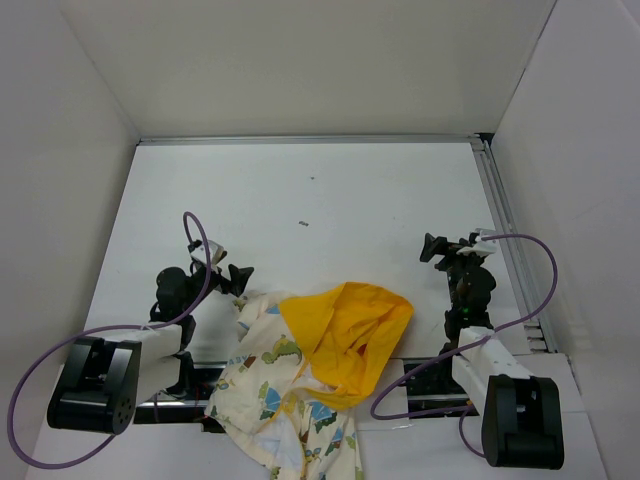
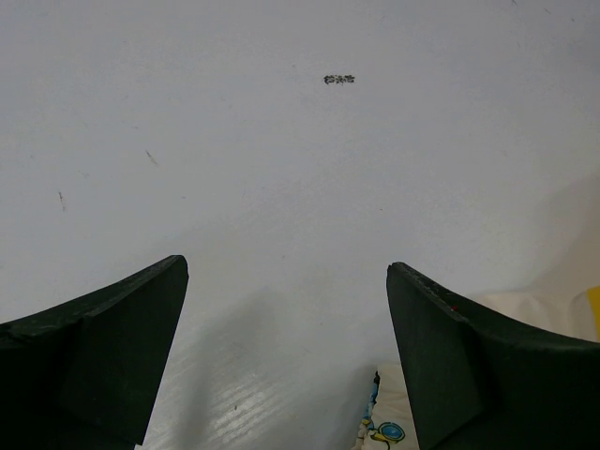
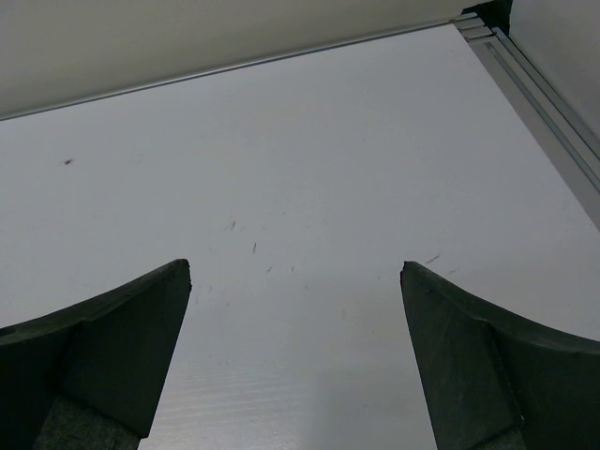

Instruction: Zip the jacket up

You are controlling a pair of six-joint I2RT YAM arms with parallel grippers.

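Observation:
The jacket [image 1: 285, 390] lies crumpled at the near edge of the table between the two arm bases, cream-white with cartoon prints. Its bright yellow hood [image 1: 350, 335] is spread on top towards the right. The zipper cannot be made out. My left gripper [image 1: 228, 262] is open and empty just left of the jacket's upper left edge. A corner of the jacket [image 2: 384, 427] shows at the bottom of the left wrist view, by the right finger [image 2: 450, 356]. My right gripper [image 1: 447, 247] is open and empty over bare table, right of the hood. The right wrist view shows only table between the fingers [image 3: 469, 356].
White walls enclose the white table [image 1: 320, 200] on three sides. A metal rail [image 1: 510, 240] runs along the right edge, also seen in the right wrist view [image 3: 553, 103]. A small dark mark [image 1: 304, 224] sits mid-table. Purple cables [image 1: 40, 370] loop by both arm bases.

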